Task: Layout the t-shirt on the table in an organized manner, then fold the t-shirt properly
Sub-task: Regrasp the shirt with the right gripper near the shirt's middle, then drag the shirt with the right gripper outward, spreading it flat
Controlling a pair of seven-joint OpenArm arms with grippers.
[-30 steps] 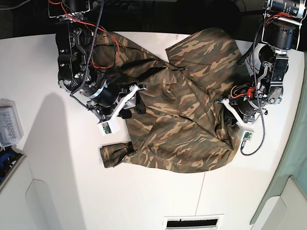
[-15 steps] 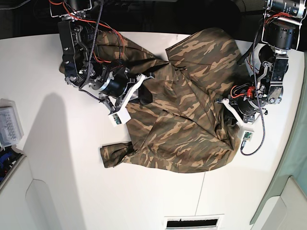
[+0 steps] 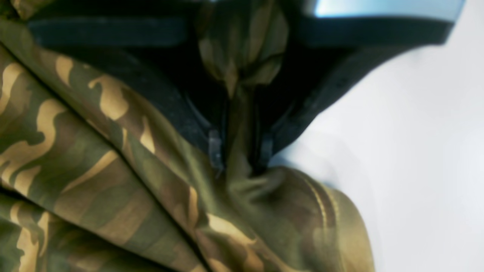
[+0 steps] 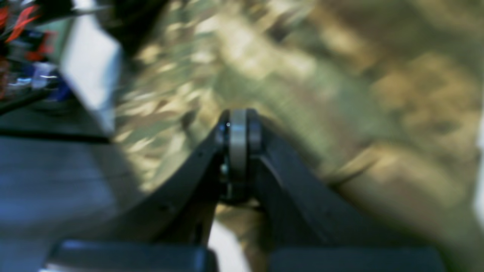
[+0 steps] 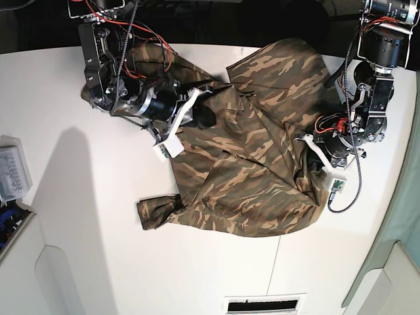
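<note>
This looks like a robotics lab or test station: two arms of exposed black joints and looped cables, the left arm [image 5: 371, 98] at three o'clock and the right arm [image 5: 128, 79] at eleven o'clock, reach over a plain white counter [image 5: 98, 262]. At nine o'clock, a clear plastic box [image 5: 13, 169] sits near the counter's edge.

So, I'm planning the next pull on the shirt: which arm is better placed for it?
Left, I'd say: its end effector has shirt pinched between its fingers, while the right end effector is closed, with no cloth visible in it.
</note>
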